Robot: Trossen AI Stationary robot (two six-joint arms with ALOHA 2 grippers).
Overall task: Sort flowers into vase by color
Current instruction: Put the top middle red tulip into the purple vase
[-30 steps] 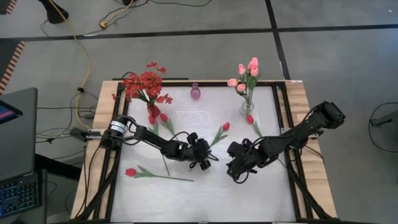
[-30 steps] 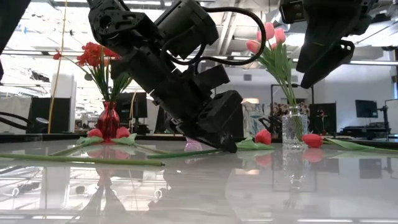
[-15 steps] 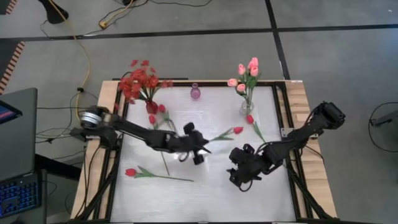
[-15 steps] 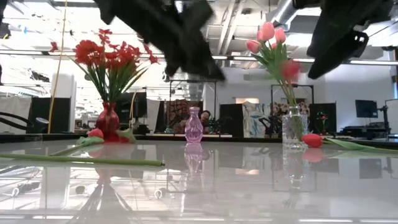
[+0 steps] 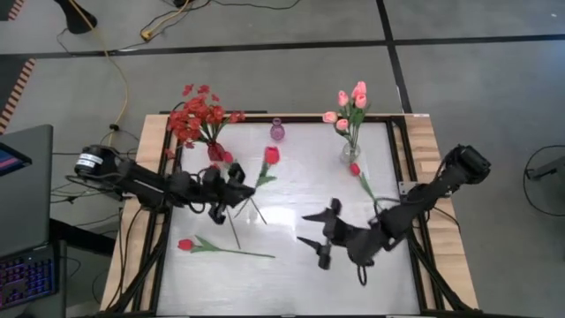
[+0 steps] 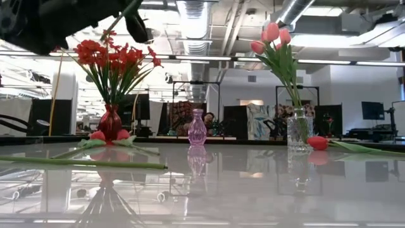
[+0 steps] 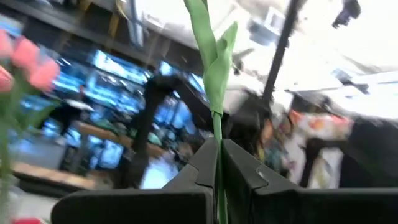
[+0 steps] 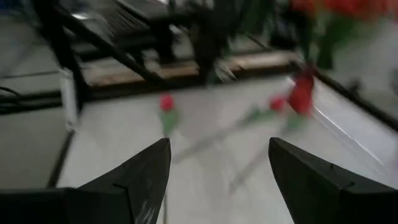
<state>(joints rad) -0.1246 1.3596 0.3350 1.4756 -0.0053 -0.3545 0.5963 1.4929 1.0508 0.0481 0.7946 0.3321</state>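
Now left gripper (image 5: 237, 184) clenched on red tulip (image 5: 271, 155) stem, lifted above bench (image 5: 282, 265), bud up in front of small purple vase. Loose red tulip (image 5: 186, 245) flat on bench at front left. Right gripper (image 5: 313, 229) hovers mid-bench, jaws released, empty. Pink tulips (image 5: 347, 104) stand in clear vase (image 5: 350, 152), back right.

Glossy white counter (image 5: 291, 265) with black rails and pale wood edges. Standing on it along the far side — a red glass vase (image 5: 214, 153) of red blossoms, a small purple glass vase (image 5: 277, 131), a clear glass jar (image 5: 350, 153) of pink tulips. Lying flat: a red tulip stem (image 5: 217, 247) near the left front, red buds (image 6: 107, 135) beside the red vase, another red tulip (image 5: 359, 177) just beside the jar.
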